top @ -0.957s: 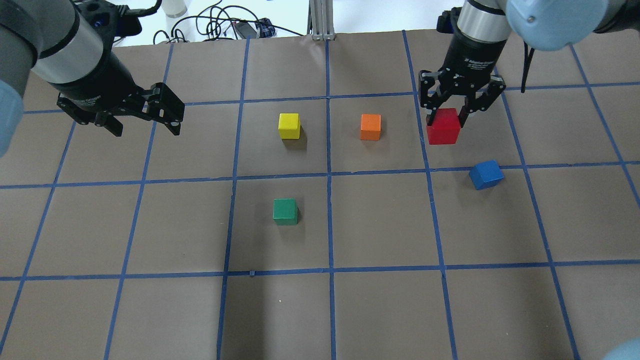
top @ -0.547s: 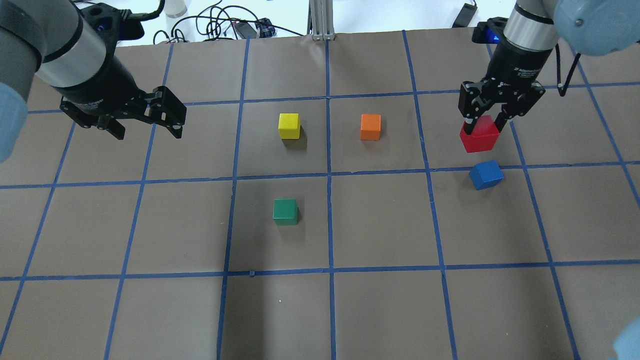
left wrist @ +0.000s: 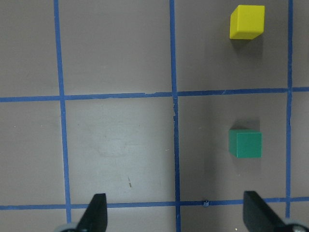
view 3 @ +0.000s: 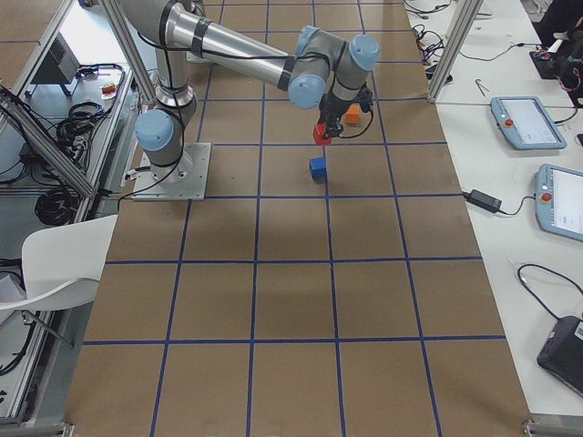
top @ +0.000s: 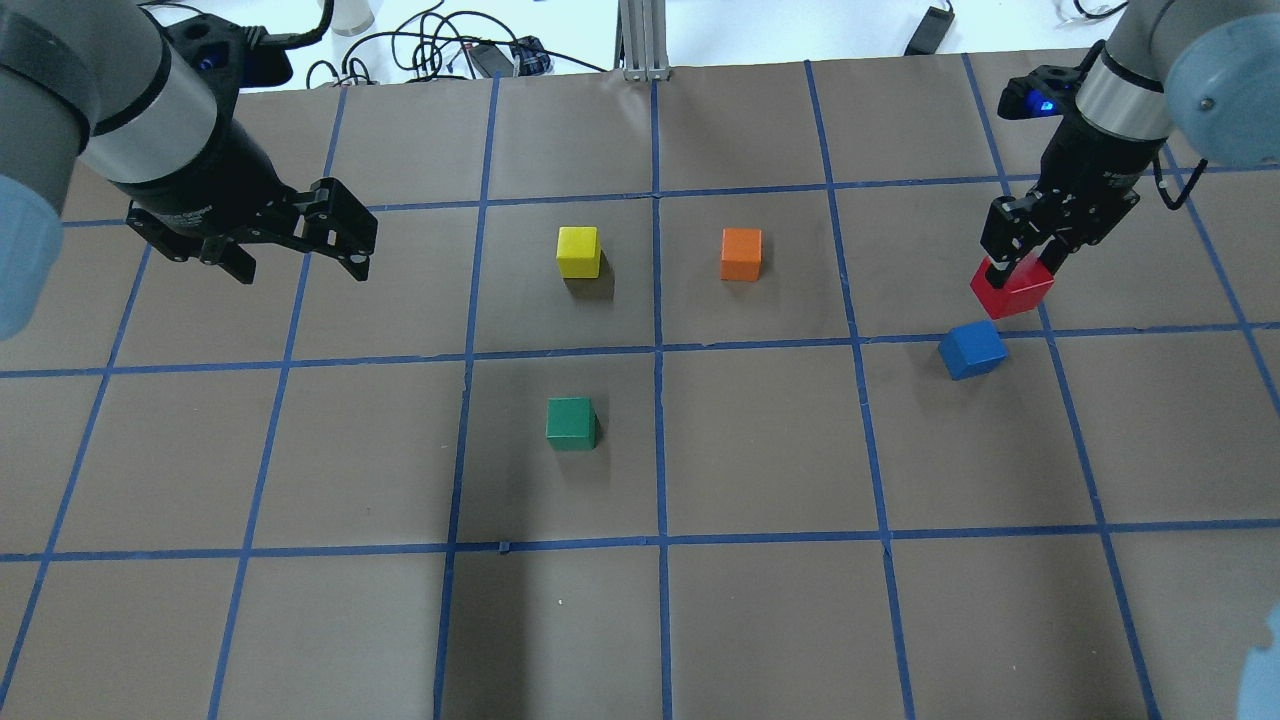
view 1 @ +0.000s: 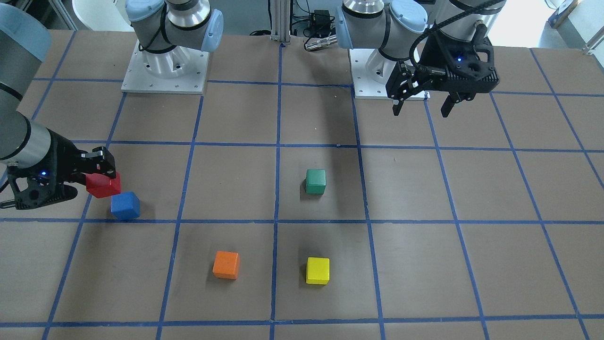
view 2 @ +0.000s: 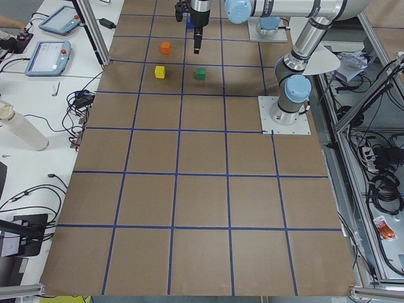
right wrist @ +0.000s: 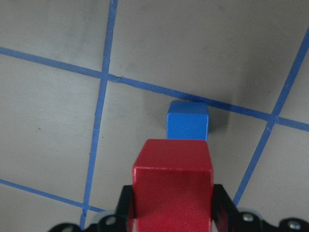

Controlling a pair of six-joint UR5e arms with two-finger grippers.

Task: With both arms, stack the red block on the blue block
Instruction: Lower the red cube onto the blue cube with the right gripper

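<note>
1. The right gripper [top: 1017,272] has its jaws closed to the width of the red block [top: 1012,292], with one finger on each of two opposite sides.
2. The red block hangs in that grip, clear of the table [top: 760,620], and is turned askew to the blue tape grid.
3. The blue block [top: 972,349] rests on the table at about 7 o'clock from the red block in the overhead view. The two are near each other but not stacked.
4. In the right wrist view the blue block shows at 12 o'clock from the red block, smaller and lower, and the red block's far edge meets its near edge in the picture.
5. The blue block lies just beside a tape line and is also turned askew to the grid.
6. The left gripper [top: 302,270] hovers over the table with its jaws spread wide and nothing between them.
7. In the overhead view it is at 9 o'clock from the yellow block [top: 579,251], well apart from it.
8. The orange block [top: 741,254] sits at 3 o'clock from the yellow block.
9. The green block [top: 571,422] sits at 6 o'clock from the yellow block.
</note>
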